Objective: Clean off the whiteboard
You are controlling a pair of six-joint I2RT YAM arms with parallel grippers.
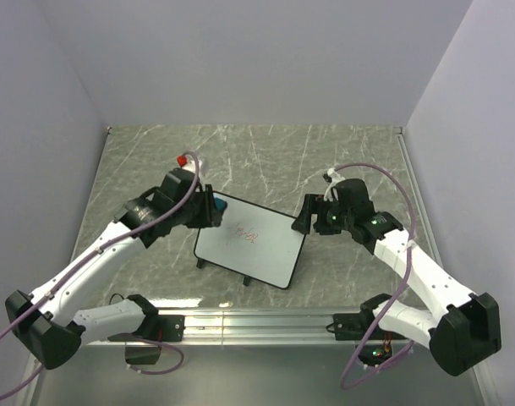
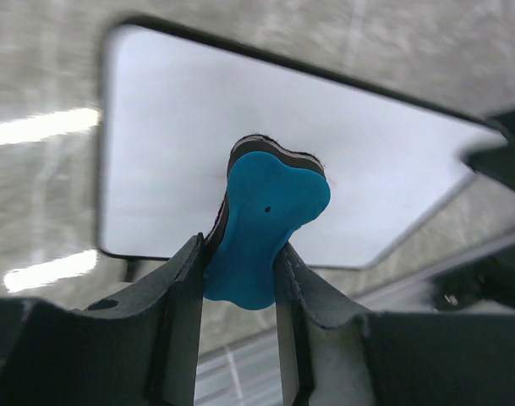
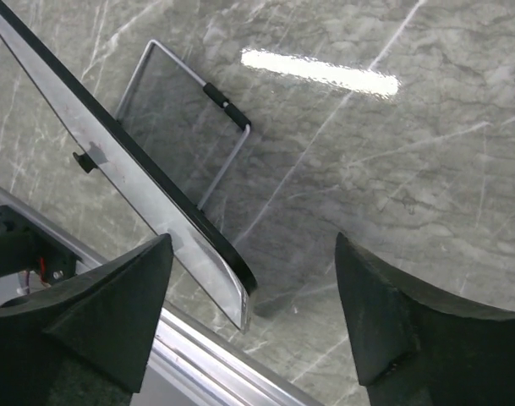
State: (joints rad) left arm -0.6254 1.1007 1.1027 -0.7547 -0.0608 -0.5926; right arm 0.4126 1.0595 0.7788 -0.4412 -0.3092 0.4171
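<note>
**My left gripper point(image 1: 211, 208) and right gripper point(image 1: 305, 218) flank the whiteboard point(image 1: 265, 254) at the middle of the marble table point(image 1: 156, 161).**

From above, my left gripper sits at the board's far left corner and my right at its far right corner, with a red scribble point(image 1: 244, 233) between them. My left wrist camera alone shows the grip: both fingers point(image 2: 177, 304) clamped on a blue eraser point(image 2: 270, 220), squeezed narrow, with the white surface beyond. My right wrist camera sees the board edge-on, with a wire stand point(image 3: 189, 127) behind it. My fingers there are spread wide, the board's corner just inside the left one. Whether they touch, I cannot tell.
</note>
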